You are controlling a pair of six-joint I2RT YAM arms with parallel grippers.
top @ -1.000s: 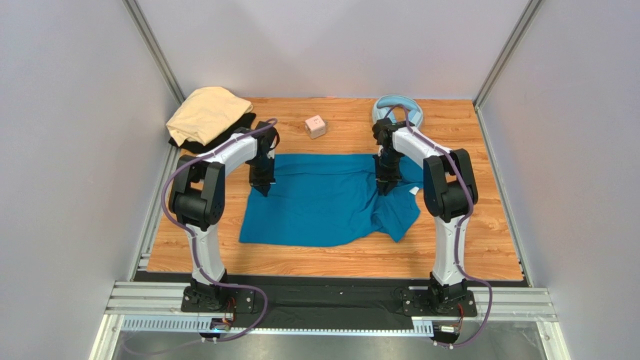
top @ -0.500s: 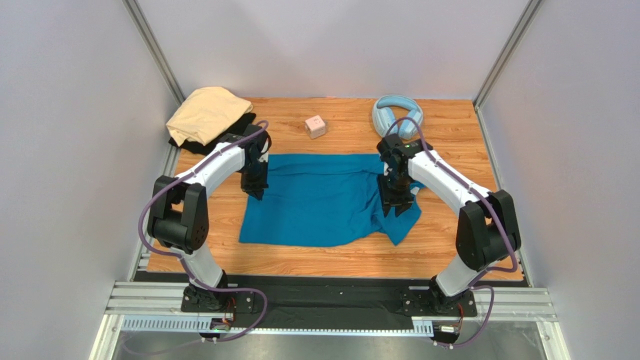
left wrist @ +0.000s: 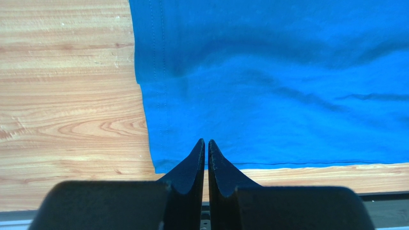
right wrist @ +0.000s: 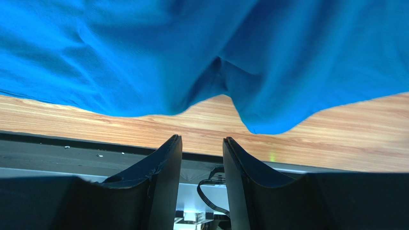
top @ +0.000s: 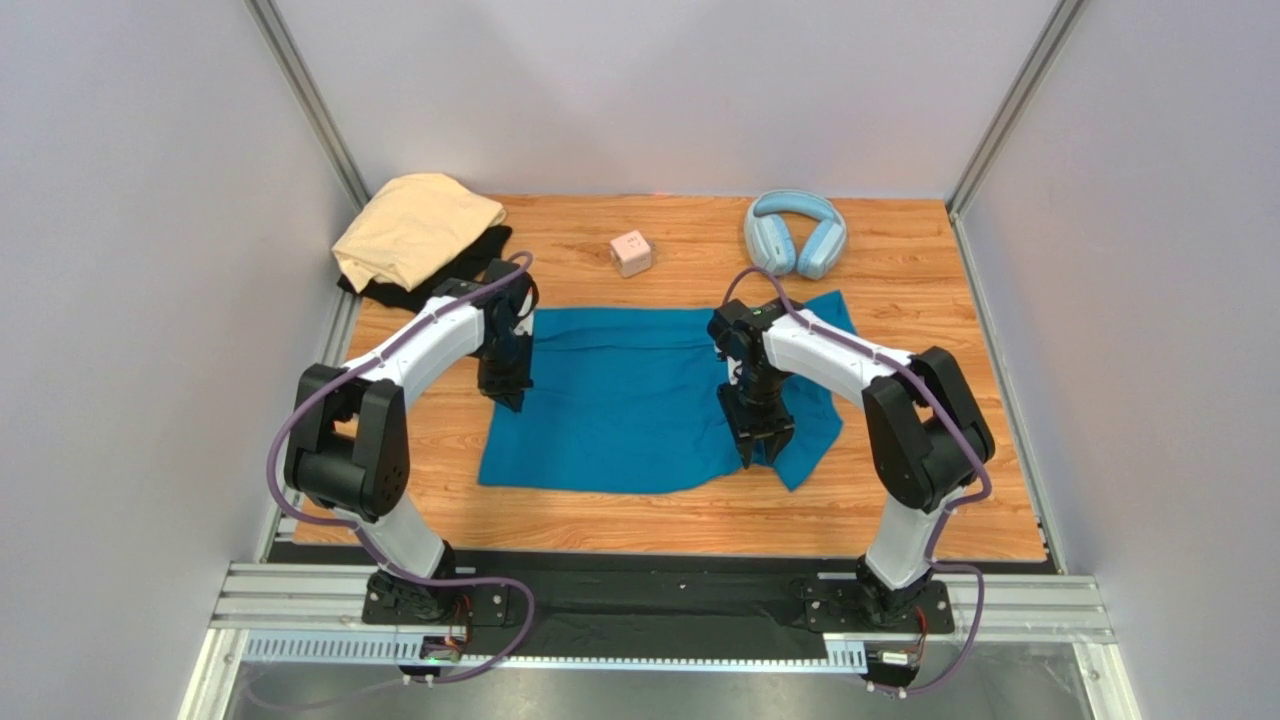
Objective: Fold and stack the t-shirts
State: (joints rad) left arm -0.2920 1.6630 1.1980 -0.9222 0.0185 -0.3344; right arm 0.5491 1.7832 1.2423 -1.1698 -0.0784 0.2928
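Teal-blue t-shirt [top: 631,398] spread across the middle of the wooden desk [top: 932,450], one hand at each side.
The left hand [left wrist: 206,142] sits over the shirt's left hem near a corner, its fingers pressed together with no cloth visible between them. The right hand [right wrist: 201,139] hangs over the rumpled right side, its fingers apart and gripping nothing. At the far-left corner the pale tan t-shirt [top: 413,225] lies heaped on the black t-shirt [top: 484,248]. A pink cube [top: 631,251] and light-blue headphones [top: 796,233] rest along the far edge.
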